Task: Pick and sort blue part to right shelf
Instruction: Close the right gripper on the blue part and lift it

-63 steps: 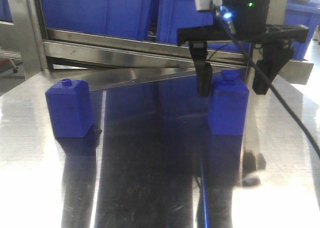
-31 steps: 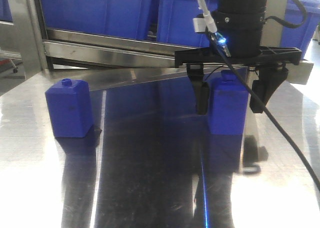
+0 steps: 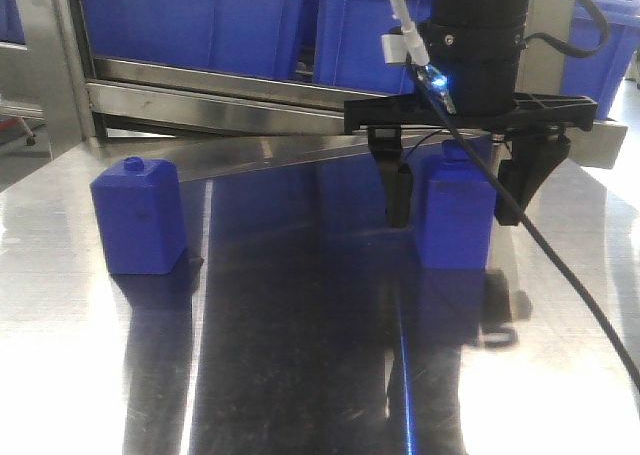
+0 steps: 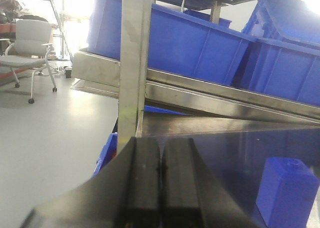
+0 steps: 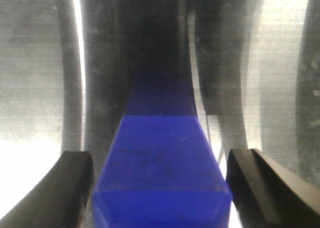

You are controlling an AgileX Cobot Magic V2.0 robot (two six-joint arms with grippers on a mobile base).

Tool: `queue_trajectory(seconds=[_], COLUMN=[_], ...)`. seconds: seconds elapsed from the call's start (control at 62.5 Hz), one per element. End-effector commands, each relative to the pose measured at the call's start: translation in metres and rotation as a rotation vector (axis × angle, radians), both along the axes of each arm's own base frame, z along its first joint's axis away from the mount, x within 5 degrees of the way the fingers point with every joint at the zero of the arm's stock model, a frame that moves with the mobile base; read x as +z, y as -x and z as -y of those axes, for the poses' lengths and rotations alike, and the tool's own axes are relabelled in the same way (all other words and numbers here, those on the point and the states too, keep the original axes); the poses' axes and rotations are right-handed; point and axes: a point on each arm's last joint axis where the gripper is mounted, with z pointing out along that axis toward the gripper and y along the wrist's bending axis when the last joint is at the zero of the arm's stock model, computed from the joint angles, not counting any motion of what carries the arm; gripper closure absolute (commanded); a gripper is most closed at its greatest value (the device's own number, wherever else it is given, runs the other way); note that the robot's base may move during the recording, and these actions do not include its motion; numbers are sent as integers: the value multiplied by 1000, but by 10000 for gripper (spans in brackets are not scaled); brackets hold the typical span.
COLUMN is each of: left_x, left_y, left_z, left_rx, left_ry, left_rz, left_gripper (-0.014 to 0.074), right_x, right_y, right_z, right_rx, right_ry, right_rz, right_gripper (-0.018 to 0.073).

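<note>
Right claw (image 3: 453, 207) hangs spread apart around the blue part (image 3: 455, 233), which stands upright at the right of the steel surface (image 3: 300, 355), a finger either side, apparently placed to clamp it; left claw (image 4: 160, 188) pressed together, idle.

We see a polished steel surface (image 3: 290, 375) mirroring the blue bins (image 3: 200, 20) lined up behind it. From the left wrist, we make out a grey office chair (image 4: 27, 45) standing on pale floor (image 4: 50, 133), left of a steel post (image 4: 134, 62).
</note>
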Motion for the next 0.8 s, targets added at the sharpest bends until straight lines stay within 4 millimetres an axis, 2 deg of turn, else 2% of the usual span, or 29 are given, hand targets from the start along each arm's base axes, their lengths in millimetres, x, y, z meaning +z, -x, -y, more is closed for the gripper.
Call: queue_trajectory(seconds=[0.0, 0.624, 0.704, 0.784], left_x=[2, 2, 2, 2], left_y=[2, 2, 2, 2], left_z=[0, 0, 0, 0], left_rx=[3, 3, 3, 3], left_ry=[14, 14, 14, 14], left_rz=[89, 89, 89, 89], left_gripper=[473, 473, 473, 473], right_x=[25, 25, 25, 25], right_y=[2, 2, 2, 2], right_z=[1, 1, 1, 1], right_rx=[1, 2, 2, 2], right_ry=[-35, -32, -30, -30], right_rz=[77, 71, 69, 68], right_gripper=[-54, -51, -12, 78])
